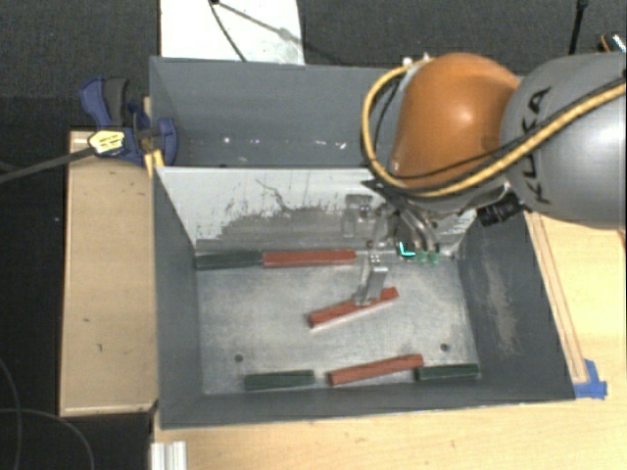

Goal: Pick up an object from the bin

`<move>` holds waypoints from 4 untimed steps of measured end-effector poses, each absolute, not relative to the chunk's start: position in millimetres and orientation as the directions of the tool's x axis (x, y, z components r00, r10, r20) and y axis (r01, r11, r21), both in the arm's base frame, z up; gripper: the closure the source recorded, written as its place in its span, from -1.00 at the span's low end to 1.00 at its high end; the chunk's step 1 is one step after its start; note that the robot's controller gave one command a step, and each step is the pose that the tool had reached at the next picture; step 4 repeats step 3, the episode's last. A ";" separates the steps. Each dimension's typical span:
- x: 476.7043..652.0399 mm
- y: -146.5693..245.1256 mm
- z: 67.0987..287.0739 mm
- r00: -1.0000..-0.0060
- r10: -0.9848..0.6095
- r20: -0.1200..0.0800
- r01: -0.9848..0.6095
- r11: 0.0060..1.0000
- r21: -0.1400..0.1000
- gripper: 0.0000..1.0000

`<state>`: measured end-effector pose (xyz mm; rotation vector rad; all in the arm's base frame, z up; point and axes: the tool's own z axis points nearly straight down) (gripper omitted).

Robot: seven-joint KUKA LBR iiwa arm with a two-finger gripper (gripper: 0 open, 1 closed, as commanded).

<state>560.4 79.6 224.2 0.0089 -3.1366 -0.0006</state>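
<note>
1. Red bar (345,311) lay mid-floor in the grey metal bin (176,292), apart from the other red and dark green bars along the back and front
2. Gripper (373,294) hung at the bar's right end; most of the bar ran leftward from it in the camera view
3. Long axis ran nearly across the view, right end tipped toward the back wall
4. Gripper's opening could not be told, nor any hold on the bar

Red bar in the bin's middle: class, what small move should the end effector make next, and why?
Probably shift the end effector slightly toward the middle of the red bar: it sits near the bar's end on the view's right, so a lift there might tip it.
</note>
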 end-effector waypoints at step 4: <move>551.3 49.9 225.4 -1.000 -0.022 -0.011 -0.022 1.000 0.002 1.00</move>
